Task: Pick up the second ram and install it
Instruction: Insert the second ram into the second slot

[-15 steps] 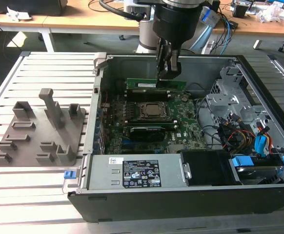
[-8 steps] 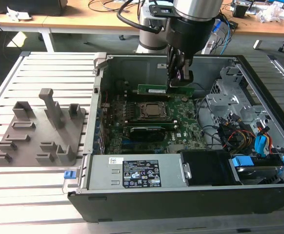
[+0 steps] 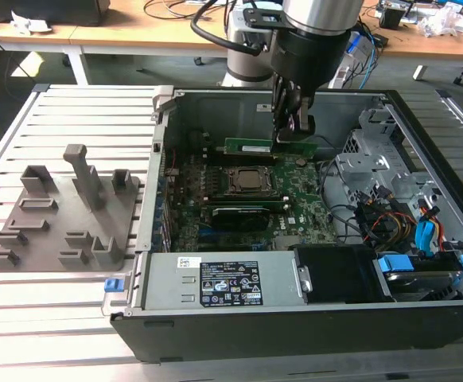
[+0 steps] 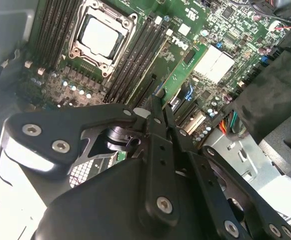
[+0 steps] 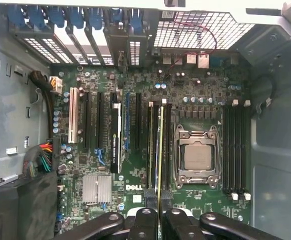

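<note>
Setting: a slatted metal counter [image 3: 56, 318] carries an open computer case [image 3: 295, 338]. At the case's 9 o'clock lies a grey plastic plate [image 3: 48, 239] with moulded blocks.

Exterior view, ram: the second ram [image 3: 251, 147] is a thin green board on edge over the motherboard [image 3: 303, 203]. It sits at 12 o'clock from the square metal processor socket [image 3: 250, 181], with its long axis running 9 to 3.

Exterior view, jaws: clamped on the ram near its 3 o'clock end, hanging from the arm [image 3: 311, 32].

Second wrist view: the ram [image 4: 185, 70], glossy green with a dark chip, juts straight out from the black metal jaws over the board.

First wrist view: the ram [image 5: 160, 145] shows edge-on as a thin yellow-green line. It runs parallel to the black slots [image 5: 151, 140], just beside the socket [image 5: 198, 157].

Seating: I cannot tell whether its lower edge touches a slot.
</note>
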{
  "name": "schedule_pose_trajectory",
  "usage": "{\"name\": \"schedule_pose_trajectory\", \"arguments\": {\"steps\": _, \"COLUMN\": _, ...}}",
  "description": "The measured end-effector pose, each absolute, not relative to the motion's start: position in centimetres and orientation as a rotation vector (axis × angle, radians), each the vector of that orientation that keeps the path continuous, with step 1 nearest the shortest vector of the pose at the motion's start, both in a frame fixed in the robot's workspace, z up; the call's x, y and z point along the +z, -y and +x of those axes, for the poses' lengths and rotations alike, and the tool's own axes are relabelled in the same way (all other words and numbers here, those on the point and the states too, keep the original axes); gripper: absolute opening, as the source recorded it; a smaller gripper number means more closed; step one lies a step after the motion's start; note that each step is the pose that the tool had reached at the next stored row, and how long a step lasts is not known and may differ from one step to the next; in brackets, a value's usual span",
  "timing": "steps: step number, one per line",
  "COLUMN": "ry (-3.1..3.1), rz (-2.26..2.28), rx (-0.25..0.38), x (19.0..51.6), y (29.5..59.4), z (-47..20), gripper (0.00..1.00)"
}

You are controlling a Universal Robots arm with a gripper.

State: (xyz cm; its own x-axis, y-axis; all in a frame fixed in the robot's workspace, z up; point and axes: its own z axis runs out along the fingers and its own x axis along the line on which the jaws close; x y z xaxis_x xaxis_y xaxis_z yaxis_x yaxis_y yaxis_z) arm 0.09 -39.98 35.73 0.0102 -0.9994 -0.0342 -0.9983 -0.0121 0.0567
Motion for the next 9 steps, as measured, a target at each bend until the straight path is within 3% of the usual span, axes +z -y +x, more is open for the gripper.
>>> {"name": "schedule_pose_trajectory", "arguments": {"steps": 9, "ry": 2.197, "rz": 2.221, "rx": -0.101, "x": 33.9, "y": 40.0, "z": 0.1, "gripper": 0.14}}
